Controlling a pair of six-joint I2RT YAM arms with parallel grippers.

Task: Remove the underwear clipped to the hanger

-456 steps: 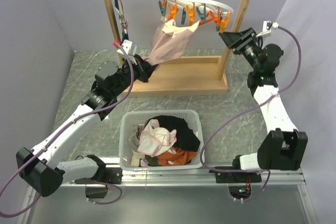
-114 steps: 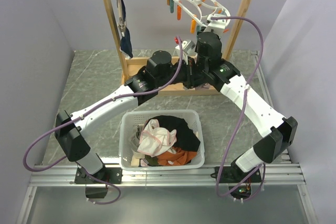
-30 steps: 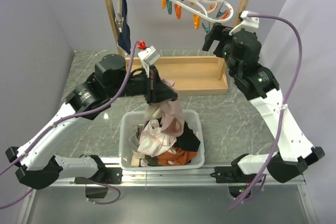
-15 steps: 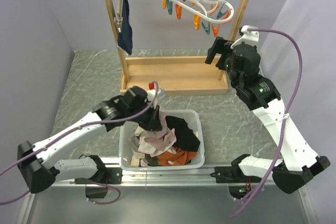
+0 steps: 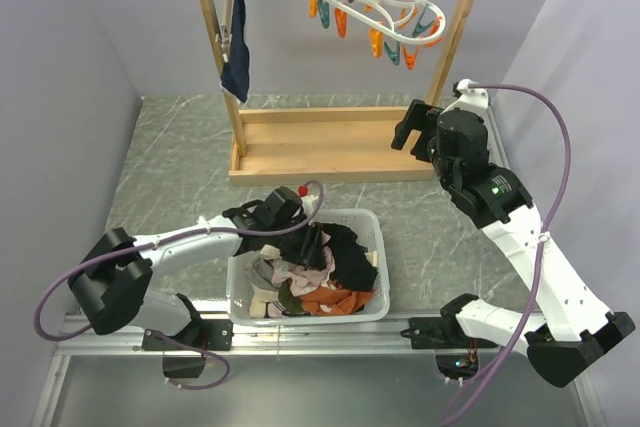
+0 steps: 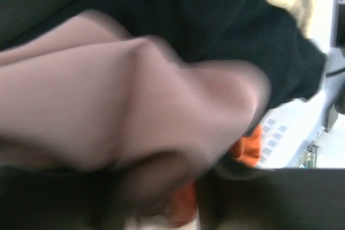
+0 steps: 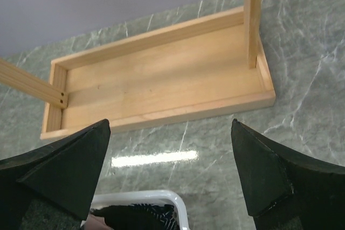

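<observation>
Underwear (image 5: 303, 271) lowered into basket (image 5: 350, 215), right jaws wide

blurred pale pink-beige underwear (image 6: 129, 106) close up, black garment (image 6: 215, 20) above it, orange cloth (image 6: 249, 144) lower right

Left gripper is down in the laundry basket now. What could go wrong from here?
The pink-beige underwear presses against the left gripper. Whether it is released is unclear, so it may lift out again with the arm.
The open right gripper hangs close to the wooden rack post and could knock it.
</observation>
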